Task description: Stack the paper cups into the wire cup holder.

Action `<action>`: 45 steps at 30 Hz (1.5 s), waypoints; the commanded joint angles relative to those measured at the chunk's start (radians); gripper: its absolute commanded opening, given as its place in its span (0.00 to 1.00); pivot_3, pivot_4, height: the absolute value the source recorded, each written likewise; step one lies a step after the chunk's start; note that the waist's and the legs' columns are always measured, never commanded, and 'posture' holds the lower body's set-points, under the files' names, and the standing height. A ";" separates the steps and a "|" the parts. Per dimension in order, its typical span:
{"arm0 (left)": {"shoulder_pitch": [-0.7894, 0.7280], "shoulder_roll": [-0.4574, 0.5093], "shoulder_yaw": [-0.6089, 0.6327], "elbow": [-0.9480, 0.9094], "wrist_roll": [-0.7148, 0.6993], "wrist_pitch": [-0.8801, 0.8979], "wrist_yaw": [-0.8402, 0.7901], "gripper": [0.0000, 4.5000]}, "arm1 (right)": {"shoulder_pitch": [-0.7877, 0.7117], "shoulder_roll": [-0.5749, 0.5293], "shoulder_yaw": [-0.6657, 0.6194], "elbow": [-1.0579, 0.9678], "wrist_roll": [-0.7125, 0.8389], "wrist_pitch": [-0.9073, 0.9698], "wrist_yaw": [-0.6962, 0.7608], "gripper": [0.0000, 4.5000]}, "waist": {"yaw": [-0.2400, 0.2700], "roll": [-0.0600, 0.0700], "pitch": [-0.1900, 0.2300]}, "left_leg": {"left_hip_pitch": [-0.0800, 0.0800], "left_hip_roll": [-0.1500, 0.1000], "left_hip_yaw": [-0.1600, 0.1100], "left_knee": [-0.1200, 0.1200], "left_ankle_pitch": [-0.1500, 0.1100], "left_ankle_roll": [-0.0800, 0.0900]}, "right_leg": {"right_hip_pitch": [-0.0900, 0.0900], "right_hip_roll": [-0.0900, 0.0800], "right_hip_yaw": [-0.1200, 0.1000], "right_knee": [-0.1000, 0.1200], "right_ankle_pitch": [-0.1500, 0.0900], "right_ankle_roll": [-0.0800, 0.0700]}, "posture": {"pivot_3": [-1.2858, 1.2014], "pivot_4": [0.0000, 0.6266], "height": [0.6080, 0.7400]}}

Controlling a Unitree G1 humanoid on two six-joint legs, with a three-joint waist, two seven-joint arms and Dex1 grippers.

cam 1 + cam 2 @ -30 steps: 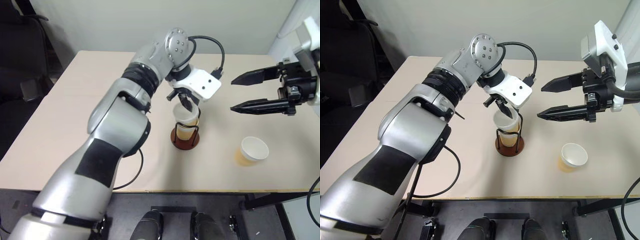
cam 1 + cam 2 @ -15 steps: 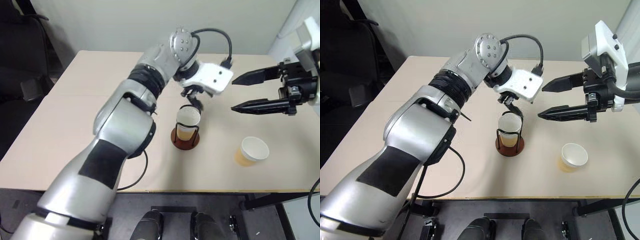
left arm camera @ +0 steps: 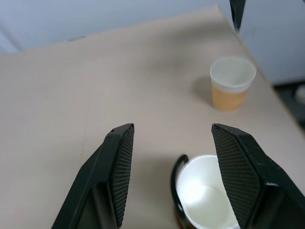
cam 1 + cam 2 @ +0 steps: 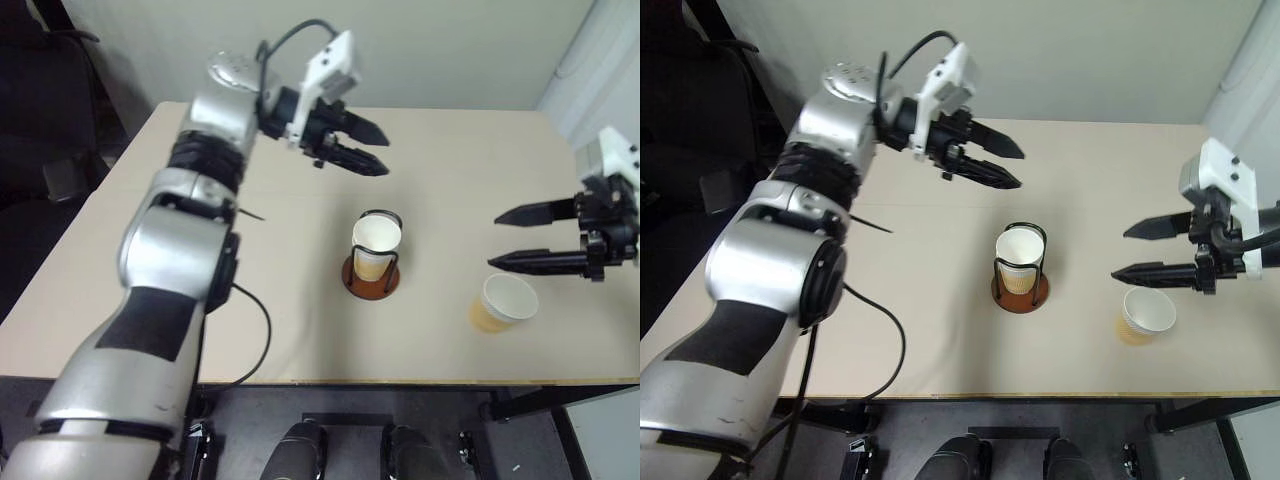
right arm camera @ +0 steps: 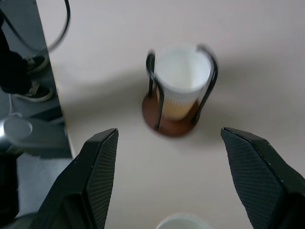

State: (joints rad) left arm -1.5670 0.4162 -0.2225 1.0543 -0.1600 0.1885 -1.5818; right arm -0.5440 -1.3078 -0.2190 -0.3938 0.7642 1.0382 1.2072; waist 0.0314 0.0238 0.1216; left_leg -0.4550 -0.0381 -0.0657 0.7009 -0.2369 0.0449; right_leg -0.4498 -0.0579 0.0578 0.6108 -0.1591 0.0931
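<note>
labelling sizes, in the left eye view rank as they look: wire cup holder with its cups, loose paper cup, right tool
1. right tool, nearer the camera, so unsure
2. wire cup holder with its cups
3. loose paper cup

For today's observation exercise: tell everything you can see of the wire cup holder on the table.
The wire cup holder stands upright near the middle of the table. It has a round reddish-brown base disc and thin black wire loops rising to about the rim of the cup. A tan paper cup with a white inside sits in it, mouth up; whether it is one cup or several nested cannot be told. Neither gripper touches the holder.
</note>
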 commanded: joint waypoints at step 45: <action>0.423 0.469 0.025 -0.453 -0.264 0.009 -0.033 0.62 | 0.139 0.023 0.367 0.210 -0.628 -0.705 0.195 0.41 | -0.018 0.000 0.000 | 0.000 -0.001 -0.006 -0.004 0.009 0.006 | 0.000 0.002 -0.001 -0.002 0.007 -0.013 | 0.52 0.24 1.00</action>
State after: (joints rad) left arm -1.1361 0.8699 -0.2304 0.6315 -0.4002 0.2111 -1.5823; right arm -0.3857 -1.2727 0.1703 -0.1683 0.1405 0.3391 1.3872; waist 0.0137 0.0237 0.1220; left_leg -0.4548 -0.0386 -0.0717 0.6966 -0.2278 0.0506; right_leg -0.4496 -0.0561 0.0571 0.6092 -0.1518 0.0798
